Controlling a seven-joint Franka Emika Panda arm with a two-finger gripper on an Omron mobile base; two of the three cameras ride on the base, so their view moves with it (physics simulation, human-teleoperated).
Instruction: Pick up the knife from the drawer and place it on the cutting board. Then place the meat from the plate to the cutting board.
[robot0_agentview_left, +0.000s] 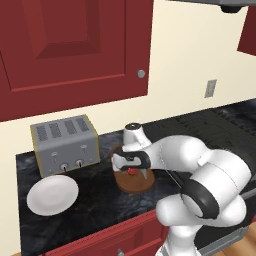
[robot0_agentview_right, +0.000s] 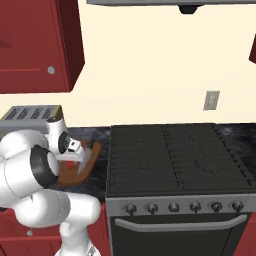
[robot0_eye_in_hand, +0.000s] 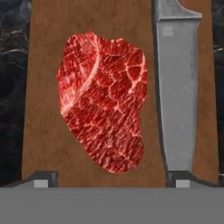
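The white arm bends forward from the lower right of the left base view, its hand turned down over the cutting board at frame centre. The jaws stand wide open and hold nothing; in the hand view their two dark tips sit at the bottom edge, one left of the meat and one below the knife.

The meat lies flat on the board, a marbled, irregular red slab with a pale fat seam, its long axis running top to bottom in the hand view. The knife's smooth grey blade lies just beside it on the right, parallel, running top to bottom; they do not touch.

The board is brown, grained wood on a black, veined stone worktop. A round white plate sits bare at the left, below a brushed-metal toaster.
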